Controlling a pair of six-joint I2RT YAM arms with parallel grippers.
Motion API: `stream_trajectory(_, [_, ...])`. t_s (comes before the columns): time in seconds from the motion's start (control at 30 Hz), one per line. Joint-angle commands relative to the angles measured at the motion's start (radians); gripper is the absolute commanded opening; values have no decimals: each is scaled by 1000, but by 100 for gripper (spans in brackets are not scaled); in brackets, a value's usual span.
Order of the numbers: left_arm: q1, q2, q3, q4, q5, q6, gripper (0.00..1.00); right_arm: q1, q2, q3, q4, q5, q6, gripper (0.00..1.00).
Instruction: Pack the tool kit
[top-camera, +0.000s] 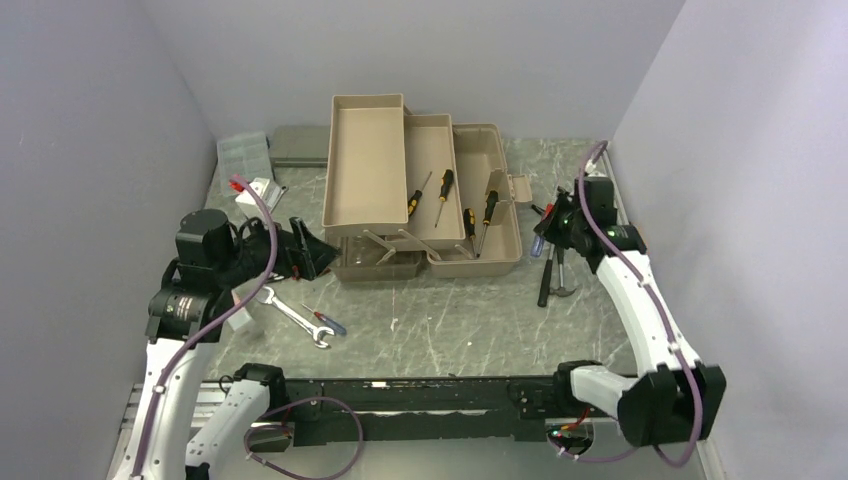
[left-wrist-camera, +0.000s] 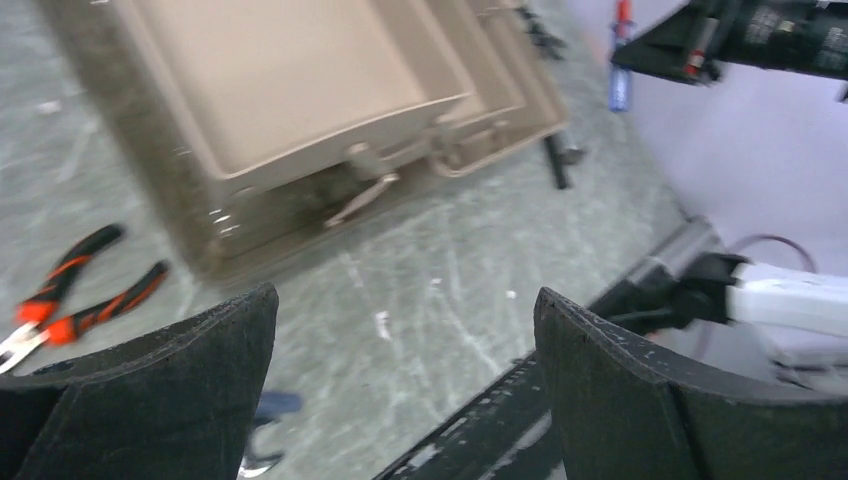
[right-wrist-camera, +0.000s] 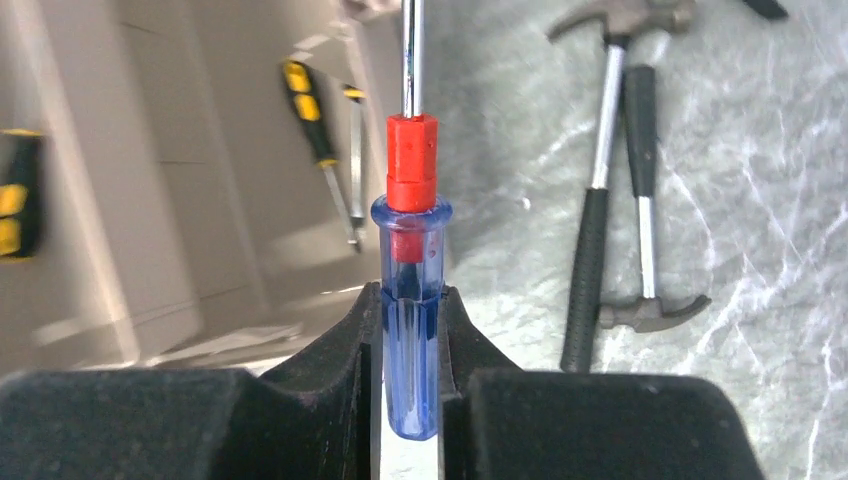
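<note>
Right tool (right-wrist-camera: 410, 312) clamps blue screwdriver (right-wrist-camera: 411, 235), toolbox (right-wrist-camera: 150, 150) just to its left.

A grey-green marbled table (top-camera: 450, 320) is seen. Towards its back the open taupe toolbox (top-camera: 480, 262) is set, its trays folded out to the left. Two hammers (top-camera: 552, 283) are laid side by side, head to tail, just right of the box. Near the left front a wrench (top-camera: 295, 318) is laid, with a small screwdriver (top-camera: 328, 323) just beside it. Red-and-black pliers (left-wrist-camera: 80, 290) are placed left of the box. In the far left corner a clear organiser (top-camera: 245, 152) and a flat grey case (top-camera: 300, 145) are found
</note>
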Motion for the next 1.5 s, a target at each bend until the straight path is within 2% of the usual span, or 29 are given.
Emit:
stream_trajectory(0.0, [-11,2,-55,261,312,-171,99,4,-128,71,-20,-166,-38,0])
stream_trajectory(0.1, [-92,5,-117,462,328,-288,98,5,-168,67,86,-413,19,0])
stream_trajectory(0.2, [-225,48,-118,544,249,-311,97,58,-164,59,213,-599,143,0])
stream_trajectory(0.37, [-370,154,-98,673,196,-376,90,284,-148,106,318,-538,190,0])
stream_trajectory(0.47, [-439,209,-72,708,155,-368,86,347,-125,105,403,-573,251,0])
stream_trajectory(0.8, [-550,307,-93,874,22,-387,78,450,-130,59,671,-565,418,0])
stream_trajectory(0.93, [-580,345,-80,929,-34,-387,69,486,-114,48,733,-557,444,0])
stream_trajectory(1.13, [-591,377,-63,947,-41,-392,63,530,-87,59,751,-545,433,0])
stream_trajectory(1.2, [-591,381,-62,961,-34,-397,51,542,-81,54,756,-538,431,0])
stream_trajectory(1.3, [-593,382,-59,964,-32,-395,12,546,-82,43,762,-529,430,0])
stream_trajectory(1.33, [-592,378,-57,947,-46,-388,1,546,-84,44,753,-521,423,7])
stream_trajectory(1.37, [-592,369,-53,916,-69,-377,0,546,-89,45,736,-509,412,17])
stream_trajectory(1.4, [-591,358,-46,859,-110,-360,0,546,-95,50,712,-490,399,39])
stream_trajectory(1.43, [-588,346,-32,806,-144,-340,0,545,-101,56,687,-468,382,52])
stream_trajectory(1.47, [-586,339,-12,744,-185,-316,0,545,-108,66,648,-439,368,61])
